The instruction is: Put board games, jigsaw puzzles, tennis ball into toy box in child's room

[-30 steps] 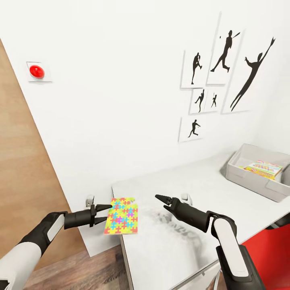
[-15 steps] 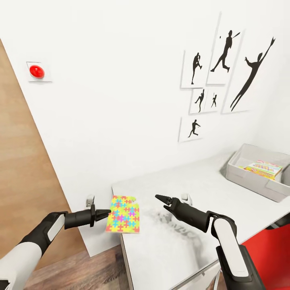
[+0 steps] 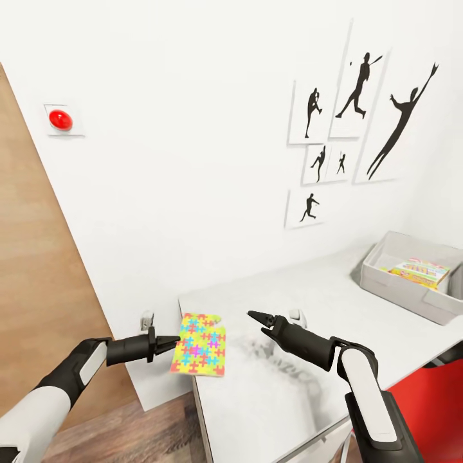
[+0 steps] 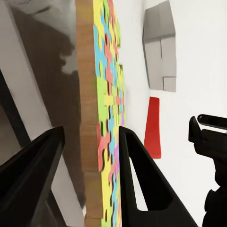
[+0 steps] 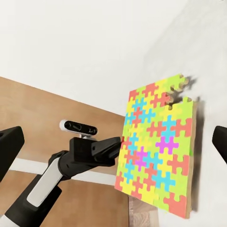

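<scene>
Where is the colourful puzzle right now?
In the head view, the jigsaw puzzle is at the table's far-left corner, overhanging the edge, with the left gripper's fingertips at its side.

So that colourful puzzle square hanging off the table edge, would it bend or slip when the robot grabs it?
The jigsaw puzzle probably stays stiff: the left wrist view shows a straight wooden-looking backing edge. It looks thin and flat, so likely light. Part overhangs the table, so a push could tip it off. The left gripper straddles its edge.
</scene>
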Controlling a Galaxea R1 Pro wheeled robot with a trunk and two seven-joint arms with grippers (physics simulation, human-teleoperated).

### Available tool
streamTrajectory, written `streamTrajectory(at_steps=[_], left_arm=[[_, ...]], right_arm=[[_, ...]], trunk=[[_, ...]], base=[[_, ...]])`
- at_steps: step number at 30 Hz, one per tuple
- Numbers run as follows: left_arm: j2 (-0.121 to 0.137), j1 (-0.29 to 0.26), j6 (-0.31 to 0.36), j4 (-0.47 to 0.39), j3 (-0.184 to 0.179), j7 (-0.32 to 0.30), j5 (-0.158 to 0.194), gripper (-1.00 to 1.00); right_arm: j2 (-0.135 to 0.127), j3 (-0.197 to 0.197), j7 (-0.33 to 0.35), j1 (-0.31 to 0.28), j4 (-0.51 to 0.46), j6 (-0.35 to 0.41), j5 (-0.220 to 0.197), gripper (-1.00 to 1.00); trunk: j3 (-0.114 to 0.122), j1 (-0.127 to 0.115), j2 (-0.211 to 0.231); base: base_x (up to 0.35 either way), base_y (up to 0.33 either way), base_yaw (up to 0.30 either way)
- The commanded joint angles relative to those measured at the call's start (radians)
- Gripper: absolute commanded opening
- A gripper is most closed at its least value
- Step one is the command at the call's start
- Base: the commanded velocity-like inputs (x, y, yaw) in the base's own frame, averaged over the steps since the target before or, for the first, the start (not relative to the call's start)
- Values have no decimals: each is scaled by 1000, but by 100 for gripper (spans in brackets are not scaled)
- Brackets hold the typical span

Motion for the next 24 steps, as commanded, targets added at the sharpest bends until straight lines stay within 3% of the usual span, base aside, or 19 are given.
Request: streamTrajectory(at_steps=[1,16,21,24], left_arm=[[1,-1,3,0,-3,-3,1,-100],[12,-1,15,-36,-6,-9,1,-100],[48,1,63,-139,-15,-133,-4,-100],[94,4,69,-179,-17,-224,-7,-100]], right_arm=[[1,-2,5,-1,0,6,5,100],[1,-2,5,-1,0,7,6,100],[0,-4,5,-2,0,7,7,100],[0,-4,5,-1,0,6,7,100]], trunk=[[2,-4,7],[43,-54,98],[43,-54,98],[43,-54,98]], base=[[0,0,0],[0,0,0],[0,0,0],[0,0,0]])
